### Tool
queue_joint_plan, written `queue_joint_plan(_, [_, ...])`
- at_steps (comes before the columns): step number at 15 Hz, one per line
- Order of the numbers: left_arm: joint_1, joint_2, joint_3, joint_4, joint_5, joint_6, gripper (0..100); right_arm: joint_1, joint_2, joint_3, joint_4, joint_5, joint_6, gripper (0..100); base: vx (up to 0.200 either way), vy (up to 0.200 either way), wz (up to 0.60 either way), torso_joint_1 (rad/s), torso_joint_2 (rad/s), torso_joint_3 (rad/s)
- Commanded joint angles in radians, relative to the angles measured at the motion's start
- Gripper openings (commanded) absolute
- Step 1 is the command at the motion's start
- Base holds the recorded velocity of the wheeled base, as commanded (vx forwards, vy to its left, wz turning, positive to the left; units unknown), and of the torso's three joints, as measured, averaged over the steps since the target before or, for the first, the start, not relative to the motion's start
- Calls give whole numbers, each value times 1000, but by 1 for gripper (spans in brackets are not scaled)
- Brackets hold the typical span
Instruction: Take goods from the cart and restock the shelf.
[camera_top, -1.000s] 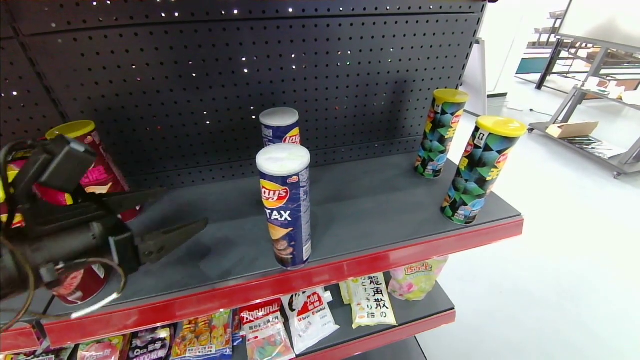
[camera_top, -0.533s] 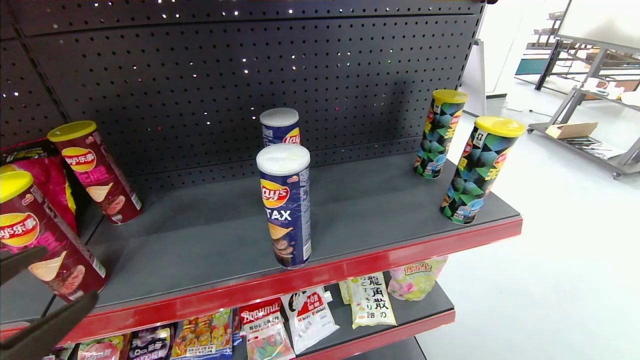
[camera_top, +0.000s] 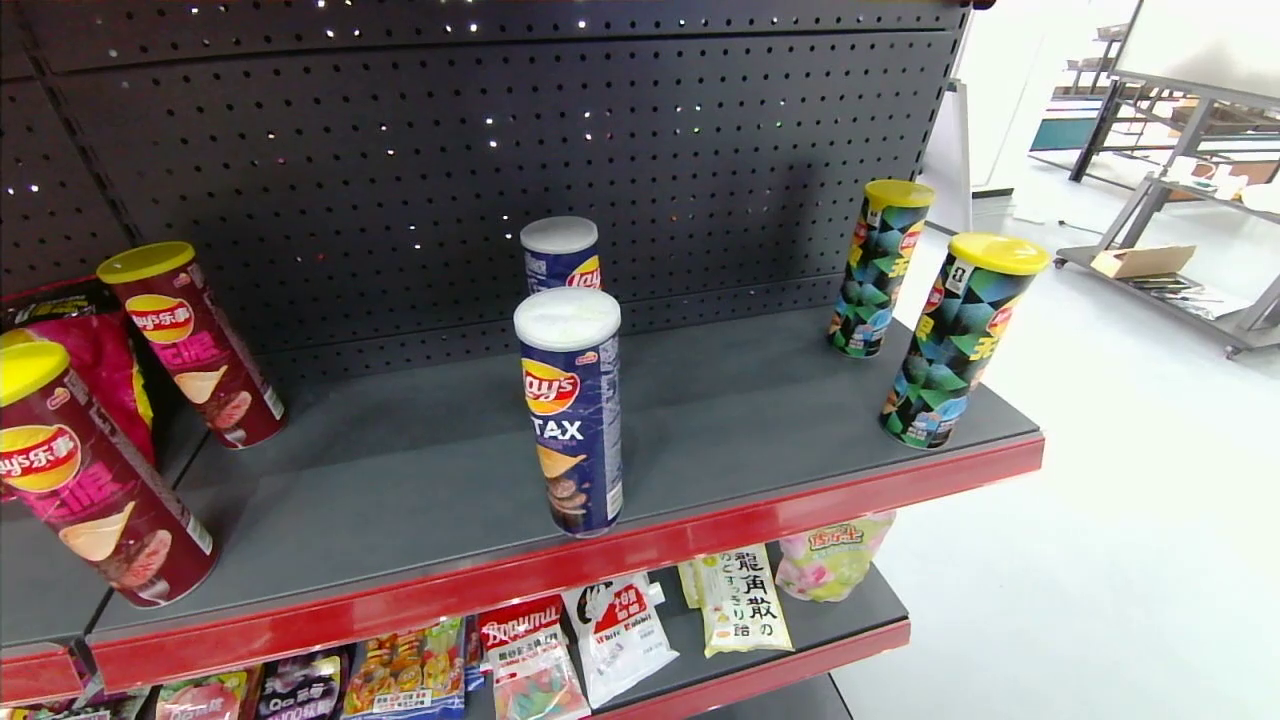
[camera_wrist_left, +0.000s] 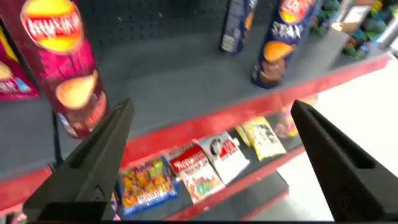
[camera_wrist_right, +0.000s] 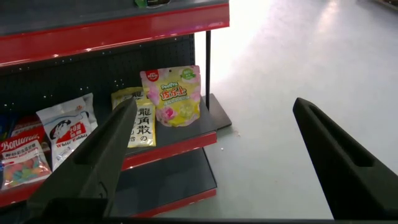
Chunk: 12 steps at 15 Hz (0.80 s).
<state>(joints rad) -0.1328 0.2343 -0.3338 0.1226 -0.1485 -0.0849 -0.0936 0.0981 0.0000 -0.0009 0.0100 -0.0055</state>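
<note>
Between placements: both hands empty at the shelf

The left hand hangs wide open just in front of the shelf, near the red can that stands upright at its front left edge. The right hand, lower by the snack bags, is open too. The next move likely calls for a trip to the cart for another can.
</note>
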Motion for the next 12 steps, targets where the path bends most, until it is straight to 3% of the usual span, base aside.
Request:
queue_joint_plan(1, [-4,-90,2,26,1,-1,100,0,2,0,-1,1,-1,100,0,0,0,0,0,0])
queue_joint_plan(3, [-1,-107,2,54,38,4,100,0,2,0,-1,2,-7,100,0,0,0,0,0,0])
queue_joint_plan(10, [-1,-133,25,75,86,4,100,2,2,0,-1,2,-7,100,0,0,600,1,1,4])
queue_joint_plan(12, [-1,-133,47,75,87,20,100,0,2,0,-1,2,-4,100,0,0,300,-1,-1,1])
